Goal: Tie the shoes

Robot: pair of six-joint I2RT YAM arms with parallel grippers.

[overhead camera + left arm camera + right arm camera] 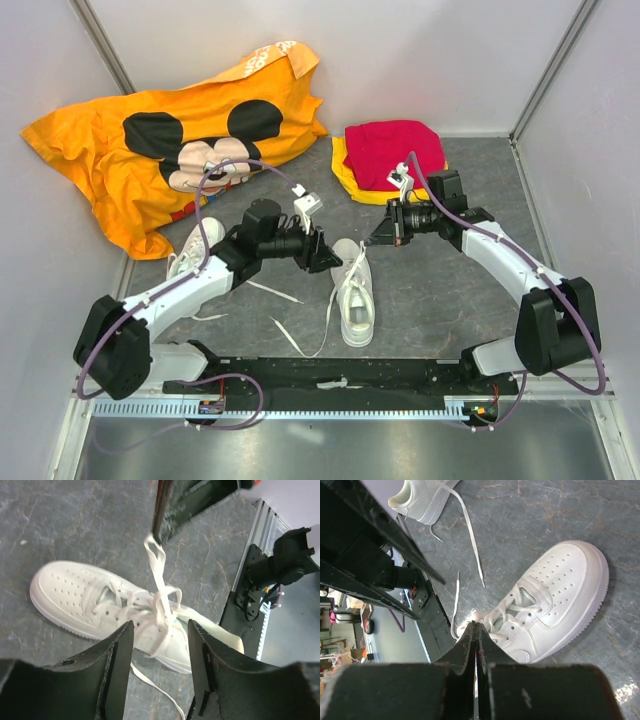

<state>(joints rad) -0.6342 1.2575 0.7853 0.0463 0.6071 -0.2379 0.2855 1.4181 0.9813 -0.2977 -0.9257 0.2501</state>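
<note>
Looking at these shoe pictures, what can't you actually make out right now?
White low-top sneaker by the left arm: top view, the left arm covers part; right wrist view, the top edge cuts it off.
Flat white laces of the middle white sneaker: left wrist view, overlapping strands hide whether a knot exists.
Lace end in the shut right gripper: right wrist view, fingers cover it.
Yellow cloth: top view, red cloth covers most.

Smooth white leather-look sneaker point(70, 590), flat cloth laces point(161, 587), matt grey mottled table point(75, 515), matt black fingers point(117, 670)
</note>
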